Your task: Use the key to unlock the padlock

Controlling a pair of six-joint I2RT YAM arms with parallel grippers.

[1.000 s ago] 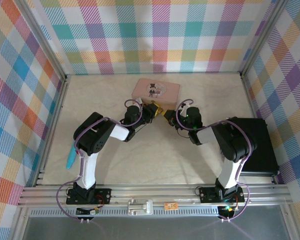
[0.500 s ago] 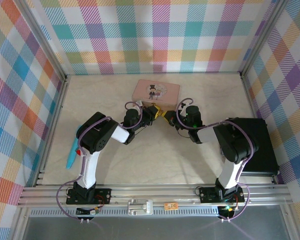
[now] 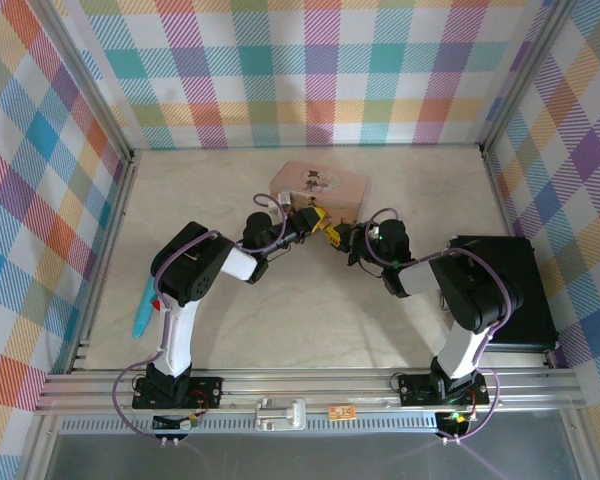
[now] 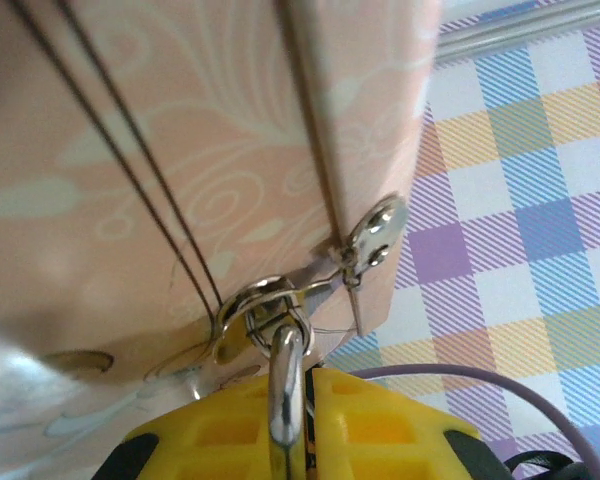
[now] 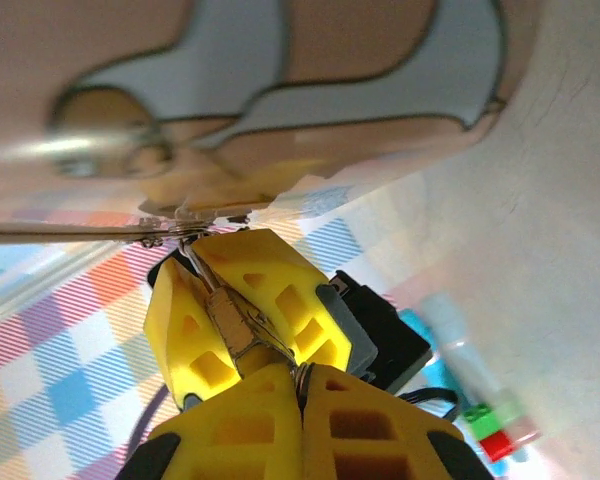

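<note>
I see the padlock [image 5: 233, 320] as a small brass body, its thin shackle hooked through the hasp [image 4: 373, 233] on the pink tin [image 3: 317, 183] and pinched by the left gripper [image 4: 299, 392]. The right gripper [image 5: 300, 405] is pressed together on the key [image 5: 301, 377], of which only a blurry sliver shows

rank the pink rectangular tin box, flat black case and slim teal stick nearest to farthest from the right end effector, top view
1. Pink tin box, just behind the right end effector.
2. Flat black case, on the table's right side.
3. Slim teal stick, at the far left edge.
</note>
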